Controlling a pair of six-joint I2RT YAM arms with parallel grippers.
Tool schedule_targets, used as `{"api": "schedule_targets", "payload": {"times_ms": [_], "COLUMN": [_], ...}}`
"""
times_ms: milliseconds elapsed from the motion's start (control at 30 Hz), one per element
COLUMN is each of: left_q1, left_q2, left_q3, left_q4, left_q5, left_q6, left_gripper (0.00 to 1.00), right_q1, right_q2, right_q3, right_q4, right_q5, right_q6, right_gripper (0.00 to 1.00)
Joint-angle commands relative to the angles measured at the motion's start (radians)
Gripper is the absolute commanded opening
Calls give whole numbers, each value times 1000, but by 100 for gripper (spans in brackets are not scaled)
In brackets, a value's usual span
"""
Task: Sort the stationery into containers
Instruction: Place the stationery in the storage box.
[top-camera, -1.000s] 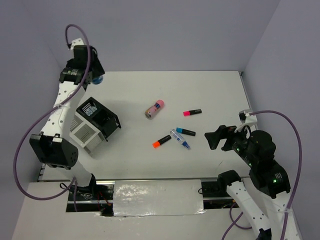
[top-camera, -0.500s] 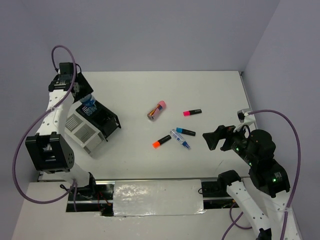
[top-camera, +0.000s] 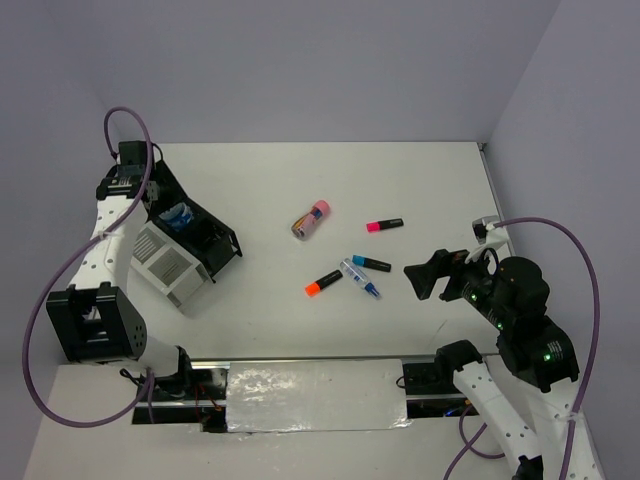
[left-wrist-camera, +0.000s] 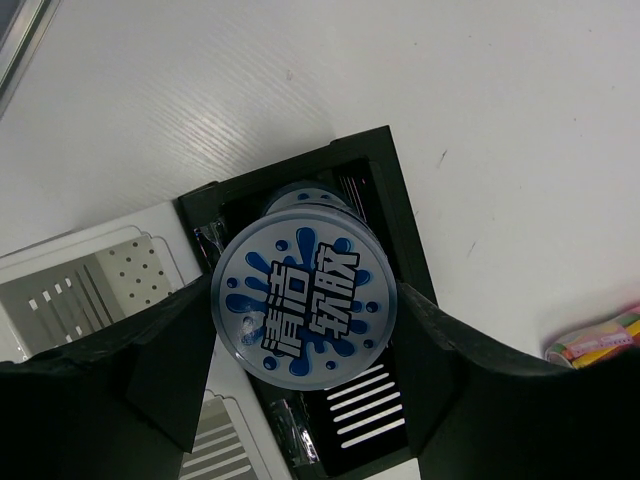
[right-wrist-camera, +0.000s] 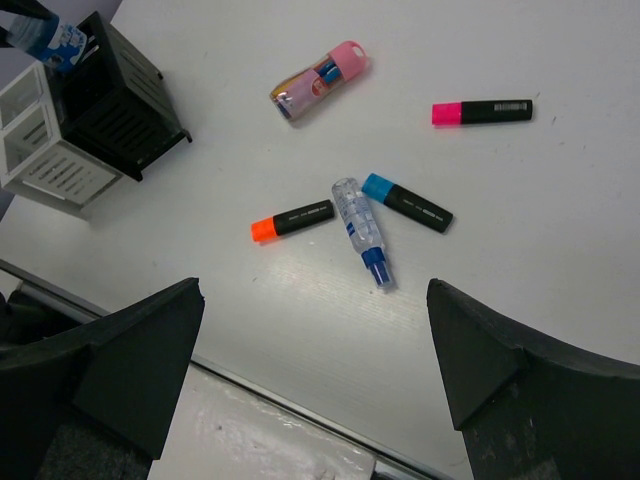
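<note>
My left gripper (top-camera: 178, 213) is shut on a round blue-white tub (left-wrist-camera: 305, 300) and holds it over the far compartment of the organizer's black box (left-wrist-camera: 400, 200). A second round rim shows just behind the tub inside that compartment. The white-grey slotted box (top-camera: 165, 265) joins the black box (top-camera: 220, 245). On the table lie a pink-tan cylinder (top-camera: 311, 219), a pink-capped marker (top-camera: 384, 225), a blue-capped marker (top-camera: 366, 264) and an orange-capped marker (top-camera: 323, 283). My right gripper (top-camera: 432, 275) is open and empty, above the table to the right of the markers (right-wrist-camera: 293, 219).
A clear tube with a blue cap (right-wrist-camera: 361, 228) lies between the orange-capped marker and the blue-capped marker (right-wrist-camera: 407, 202). The table's near edge and a metal rail (right-wrist-camera: 300, 405) run below my right gripper (right-wrist-camera: 312, 300). Walls close the back and right sides.
My left arm has brought the tub from behind the organizer to over the black box and lowered it toward the compartment. My right arm has hardly moved.
</note>
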Motion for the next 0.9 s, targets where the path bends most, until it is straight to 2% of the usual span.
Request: {"api": "schedule_targets", "payload": {"times_ms": [0, 67, 233, 333, 367, 433, 467, 533, 567, 767, 867], "left_q1": [1, 1, 0, 0, 0, 0, 0, 0, -2, -43, -103], "left_q2": [-27, -22, 6, 9, 6, 1, 1, -11, -20, -45, -85], "left_q3": [21, 22, 18, 10, 7, 2, 4, 4, 2, 21, 12], "left_q4": [30, 23, 30, 38, 41, 44, 41, 40, 38, 38, 81], "left_q5": [-19, -42, -13, 1, 3, 7, 6, 3, -5, -26, -10], "left_q6": [-13, -18, -9, -7, -7, -8, -10, -9, -13, -2, 17], "left_gripper": [0, 0, 15, 38, 54, 67, 79, 89, 98, 99, 99], "right_q1": [4, 6, 6, 4, 6, 4, 6, 4, 4, 6, 6], "right_q2": [12, 10, 13, 10, 9, 6, 6, 4, 4, 6, 1], "right_q3": [9, 7, 6, 3, 1, -2, -2, -2, -2, -4, -7], "right_q4": [60, 60, 63, 63, 63, 61, 61, 61, 61, 64, 69], "right_q5": [-16, -16, -24, -23, -21, -21, -21, -21, -23, -30, -38], "right_q6": [-2, -2, -2, -2, -3, -3, -3, -3, -3, 3, 7], "right_gripper": [100, 100, 100, 100, 100, 100, 100, 100, 100, 100, 100]}}
